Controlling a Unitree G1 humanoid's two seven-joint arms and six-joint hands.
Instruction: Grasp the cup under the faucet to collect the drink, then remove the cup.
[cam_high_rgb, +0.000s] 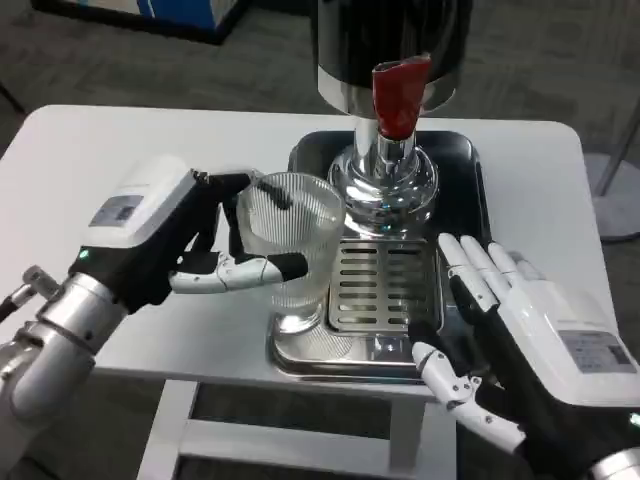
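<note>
The clear ribbed glass cup (297, 250) is held upright above the nine o'clock edge of the shiny steel drip tray (300, 362), its base in the air beside the slotted grille (378, 285) rather than on it. The left hand (190, 245) holds it from the nine o'clock side: dark fingers reach round the far wall near the rim, and a white finger with a black tip lies across the near wall, so the glass sits clamped between them. That sideways grip leaves the mouth of the cup open upward, which suits collecting a drink.

The chrome faucet (385, 175) with its red lever handle (398, 95) hangs from the black dispenser body (390, 40) at about one o'clock from the cup. The cup looks offset toward nine o'clock of the spout, not directly beneath it, though the exact outlet is hard to see. No liquid can be made out in the glass.

The right hand (500, 320) hovers at five o'clock above the white worktop (90, 160), fingers spread flat and holding nothing, its fingertips at the tray's edge; I judge it is waiting, or placed ready to work the lever.
</note>
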